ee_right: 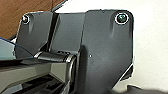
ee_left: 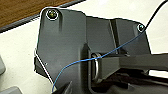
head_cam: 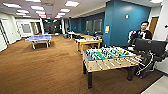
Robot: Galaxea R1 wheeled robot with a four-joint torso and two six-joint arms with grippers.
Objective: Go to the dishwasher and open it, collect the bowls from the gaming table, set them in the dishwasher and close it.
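Roughly, the whole scene keys off the foosball table [head_cam: 110, 58], which stands on the brown carpet [head_cam: 45, 67] close in front of the robot and a little to its right. The gaming table [head_cam: 88, 41], yellow-rimmed with a pale top, sits beyond the foosball table's far left corner. Its long axis runs away from the robot toward the back of the room, alongside the blue wall [head_cam: 117, 22]. Small things lie on its top near the end closest to the foosball table, but they are too blurred to call bowls. The gaming table is well apart from both arms, so for now the relation that matters is heading, not reach. It lies ahead and slightly to the robot's right, with open carpet to the left of the foosball table as the likely free way round. By that bearing the right arm would be marginally nearer, though neither is near. A person [head_cam: 143, 32] stands behind the foosball table's right end, next to a dark screen [head_cam: 150, 47]. A blue ping-pong table [head_cam: 39, 38] stands far off to the left of the foosball table. Both wrist views look down on pale floor [ee_left: 17, 50] edged by carpet. Whether the left gripper or the right gripper is spread or pressed together cannot be told.
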